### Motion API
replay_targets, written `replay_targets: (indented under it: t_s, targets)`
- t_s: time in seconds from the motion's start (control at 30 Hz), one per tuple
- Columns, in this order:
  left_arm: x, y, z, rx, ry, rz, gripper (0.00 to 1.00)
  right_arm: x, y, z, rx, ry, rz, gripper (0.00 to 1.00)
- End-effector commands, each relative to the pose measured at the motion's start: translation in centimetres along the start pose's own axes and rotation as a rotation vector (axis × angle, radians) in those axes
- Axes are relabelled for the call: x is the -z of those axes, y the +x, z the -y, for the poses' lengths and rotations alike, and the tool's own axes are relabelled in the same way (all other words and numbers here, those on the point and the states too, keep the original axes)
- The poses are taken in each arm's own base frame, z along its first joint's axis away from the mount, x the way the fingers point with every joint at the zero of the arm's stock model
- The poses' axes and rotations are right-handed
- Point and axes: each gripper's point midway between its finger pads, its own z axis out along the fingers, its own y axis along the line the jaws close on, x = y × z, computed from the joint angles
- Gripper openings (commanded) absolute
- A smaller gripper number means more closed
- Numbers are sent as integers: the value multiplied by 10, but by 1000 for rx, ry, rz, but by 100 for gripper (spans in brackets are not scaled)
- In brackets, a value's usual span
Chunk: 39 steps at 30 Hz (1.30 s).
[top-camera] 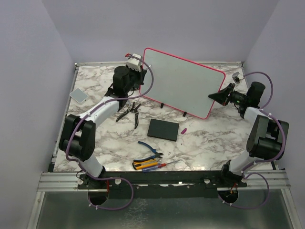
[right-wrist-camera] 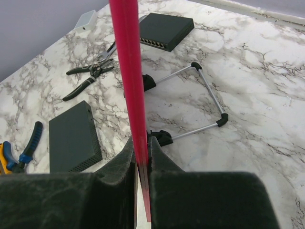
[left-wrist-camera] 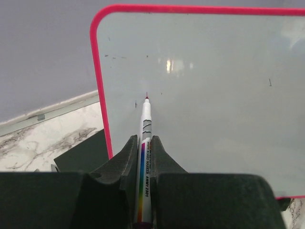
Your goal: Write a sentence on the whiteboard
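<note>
The whiteboard (top-camera: 183,88), pale grey-white with a pink-red frame, stands tilted at the back of the marble table. My left gripper (top-camera: 137,75) is at its left edge, shut on a white marker (left-wrist-camera: 146,121) with a rainbow stripe. The marker's red tip points at the whiteboard (left-wrist-camera: 214,95) near the left frame; whether it touches I cannot tell. My right gripper (top-camera: 217,95) is shut on the board's right edge, and its pink-red frame (right-wrist-camera: 127,62) runs between the fingers of the right gripper (right-wrist-camera: 141,143). No sentence shows; the surface bears only tiny dark specks.
A black square slab (top-camera: 163,129) lies in front of the board, with a small pink cap (top-camera: 183,130) beside it. Black pliers (top-camera: 128,110) lie left of the slab; blue-handled pliers (top-camera: 150,150) and a screwdriver lie nearer. A grey pad (top-camera: 78,95) sits far left. A wire stand (right-wrist-camera: 209,95) props the board.
</note>
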Motion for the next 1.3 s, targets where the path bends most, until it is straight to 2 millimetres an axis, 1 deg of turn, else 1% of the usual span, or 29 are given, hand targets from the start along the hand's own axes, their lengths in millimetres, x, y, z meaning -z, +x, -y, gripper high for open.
replay_targets:
  t_s: [0.0,0.23,0.43,0.6,0.73,0.8,0.9,1.13,1.2,1.27]
  targets:
    - [0,18,0,-17,18,-23,0,2,27,17,-62,108,-43,1]
    - [6,32,-1,-18,11,-52,0,2,27,18,-65,115,-44,1]
    - [14,50,-1,-13,7,-90,0,2,27,18,-68,114,-47,1]
    - [16,60,-1,-12,8,-112,0,2,27,18,-71,114,-47,1]
    - [16,63,-2,-14,5,-120,0,2,27,19,-69,116,-46,1]
    - [16,61,-1,-12,10,-117,0,2,27,18,-69,116,-46,1]
    - [17,47,1,-6,12,-90,0,3,26,18,-67,120,-46,1]
    - [29,-7,1,-3,-11,15,0,3,26,18,-68,119,-44,0]
    - [30,-18,2,1,-9,38,0,2,25,18,-67,117,-43,1]
    - [29,-24,2,5,-8,51,0,2,25,18,-67,117,-43,1]
